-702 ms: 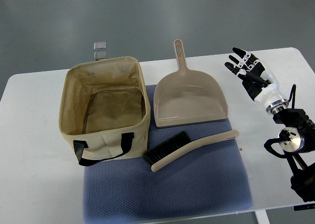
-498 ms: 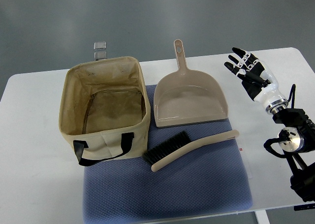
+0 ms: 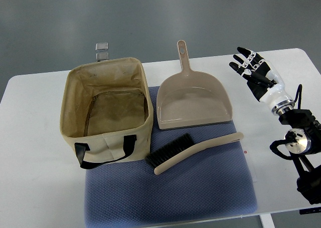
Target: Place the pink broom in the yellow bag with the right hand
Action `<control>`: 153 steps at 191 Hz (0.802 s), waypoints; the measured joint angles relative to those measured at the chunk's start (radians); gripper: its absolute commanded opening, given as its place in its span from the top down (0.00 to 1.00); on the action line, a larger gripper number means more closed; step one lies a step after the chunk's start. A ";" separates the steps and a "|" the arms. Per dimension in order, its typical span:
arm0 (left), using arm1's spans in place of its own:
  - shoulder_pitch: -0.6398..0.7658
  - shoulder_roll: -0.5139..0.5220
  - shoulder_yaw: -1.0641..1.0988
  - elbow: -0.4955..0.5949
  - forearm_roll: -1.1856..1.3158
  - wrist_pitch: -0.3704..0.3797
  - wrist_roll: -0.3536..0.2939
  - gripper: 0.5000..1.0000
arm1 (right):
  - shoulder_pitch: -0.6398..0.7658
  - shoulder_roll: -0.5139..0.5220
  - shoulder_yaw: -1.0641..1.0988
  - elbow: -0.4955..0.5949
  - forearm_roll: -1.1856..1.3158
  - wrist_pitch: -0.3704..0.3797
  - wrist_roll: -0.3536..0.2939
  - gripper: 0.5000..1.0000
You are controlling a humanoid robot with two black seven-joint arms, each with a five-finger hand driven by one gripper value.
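The pink broom [image 3: 193,151] lies on the blue mat [image 3: 200,188], its black bristles pointing left toward the bag and its handle running up to the right. The yellow bag [image 3: 75,123] stands open and empty at the left, with black handles at its front. My right hand [image 3: 249,67] hovers over the table at the right, fingers spread and holding nothing, well apart from the broom's handle end. The left arm is out of view.
A pink dustpan [image 3: 193,100] lies just behind the broom, handle pointing away from me. The white table [image 3: 35,168] ends close to the right arm [image 3: 296,138]. Two small clear items [image 3: 102,49] lie behind the bag.
My right hand has stayed in place. Nothing has moved.
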 measured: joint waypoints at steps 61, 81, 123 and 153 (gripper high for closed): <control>0.000 0.000 0.000 0.000 0.001 0.000 0.000 0.00 | 0.006 -0.007 0.015 0.000 0.000 0.028 -0.001 0.14; 0.000 0.000 0.000 0.000 0.000 0.000 0.000 0.00 | 0.006 -0.009 0.028 0.000 0.000 0.027 -0.001 0.14; 0.000 0.000 0.000 0.000 0.000 0.000 0.000 0.00 | 0.007 -0.015 0.030 0.000 -0.007 0.032 -0.002 0.14; 0.000 0.000 0.000 0.000 0.000 0.000 0.000 0.00 | 0.029 -0.026 0.023 0.000 -0.020 0.029 -0.004 0.15</control>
